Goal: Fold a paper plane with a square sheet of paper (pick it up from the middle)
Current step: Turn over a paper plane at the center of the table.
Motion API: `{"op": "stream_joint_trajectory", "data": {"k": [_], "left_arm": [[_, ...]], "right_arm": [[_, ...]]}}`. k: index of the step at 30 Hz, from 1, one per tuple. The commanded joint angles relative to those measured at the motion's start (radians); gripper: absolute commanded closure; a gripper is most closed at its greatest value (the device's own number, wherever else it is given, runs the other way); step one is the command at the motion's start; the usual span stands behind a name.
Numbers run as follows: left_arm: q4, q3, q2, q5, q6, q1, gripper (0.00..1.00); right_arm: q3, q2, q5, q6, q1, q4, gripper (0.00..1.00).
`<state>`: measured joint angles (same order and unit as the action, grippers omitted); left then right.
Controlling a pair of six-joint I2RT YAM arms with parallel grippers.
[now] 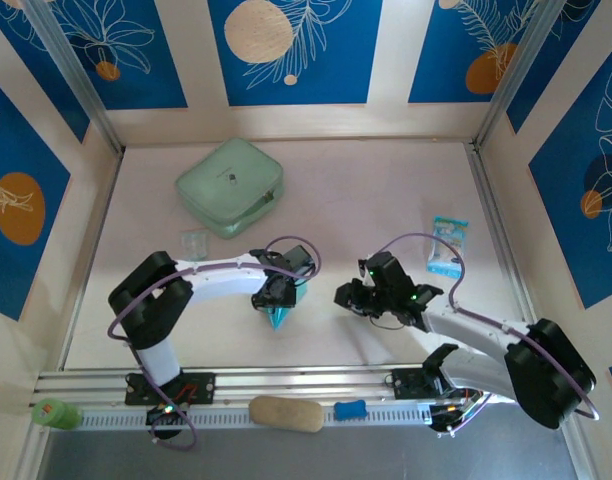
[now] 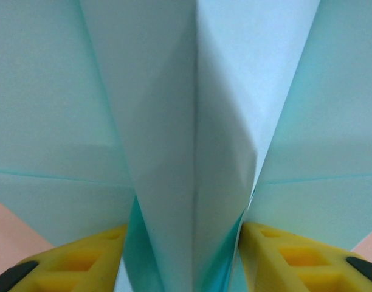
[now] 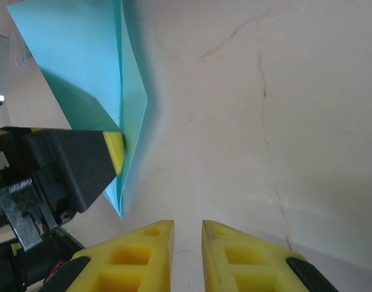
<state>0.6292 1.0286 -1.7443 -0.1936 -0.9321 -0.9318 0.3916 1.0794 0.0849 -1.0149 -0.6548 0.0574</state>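
Note:
The paper plane (image 1: 281, 318), a creased light cyan dart, lies with its point toward the front, near the table's front middle. My left gripper (image 1: 276, 298) is opening from above around its folded keel. In the left wrist view the keel (image 2: 192, 152) splays between the yellow fingers (image 2: 89, 261) and touches both of them, with the wings spreading to either side. My right gripper (image 1: 348, 297) hovers just to the right of the plane and apart from it. Its fingertips (image 3: 187, 234) stand a narrow gap apart over bare table, with nothing between them. The plane (image 3: 82, 61) is also in that view, with a left finger pad (image 3: 115, 152) against it.
A mint-green rounded case (image 1: 230, 186) lies at the back left, with a small clear cup (image 1: 194, 242) in front of it. A small printed packet (image 1: 448, 245) lies at the right. A tan oblong (image 1: 286, 413), a blue piece (image 1: 350, 409) and a green piece (image 1: 54, 413) sit on the front rail.

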Motion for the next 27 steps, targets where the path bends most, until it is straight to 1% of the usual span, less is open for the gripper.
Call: {"op": "stream_joint_trajectory", "data": {"k": [1,5,8,11,14,17,19,21,24,27], "left_arm": [[0.070,0.019,-0.009,-0.028,-0.034,-0.007,0.53],[0.084,0.049,0.049,-0.033,-0.047,-0.007,0.51],[0.095,0.060,0.089,-0.039,-0.057,-0.007,0.48],[0.106,0.060,0.126,-0.047,-0.062,-0.007,0.48],[0.112,0.053,0.172,-0.060,-0.062,-0.007,0.47],[0.115,0.051,0.233,-0.091,-0.044,-0.007,0.47],[0.112,0.044,0.283,-0.142,-0.018,-0.006,0.46],[0.112,0.025,0.337,-0.191,0.008,0.009,0.42],[0.073,-0.032,0.430,-0.218,0.095,0.063,0.39],[0.015,-0.107,0.521,-0.249,0.211,0.135,0.34]], "right_arm": [[-0.013,-0.061,0.005,0.007,0.010,0.051,0.80],[0.009,-0.116,0.000,0.047,0.053,0.139,0.79],[0.026,-0.156,0.014,0.080,0.109,0.188,0.79],[0.049,-0.187,0.029,0.109,0.167,0.233,0.78],[0.081,-0.203,0.028,0.144,0.213,0.275,0.78],[0.121,-0.200,-0.003,0.183,0.249,0.317,0.77],[0.160,-0.193,-0.055,0.207,0.279,0.367,0.75],[0.199,-0.182,-0.111,0.235,0.312,0.415,0.71],[0.256,-0.159,-0.211,0.276,0.357,0.457,0.65],[0.306,-0.118,-0.378,0.331,0.398,0.488,0.58]]}}
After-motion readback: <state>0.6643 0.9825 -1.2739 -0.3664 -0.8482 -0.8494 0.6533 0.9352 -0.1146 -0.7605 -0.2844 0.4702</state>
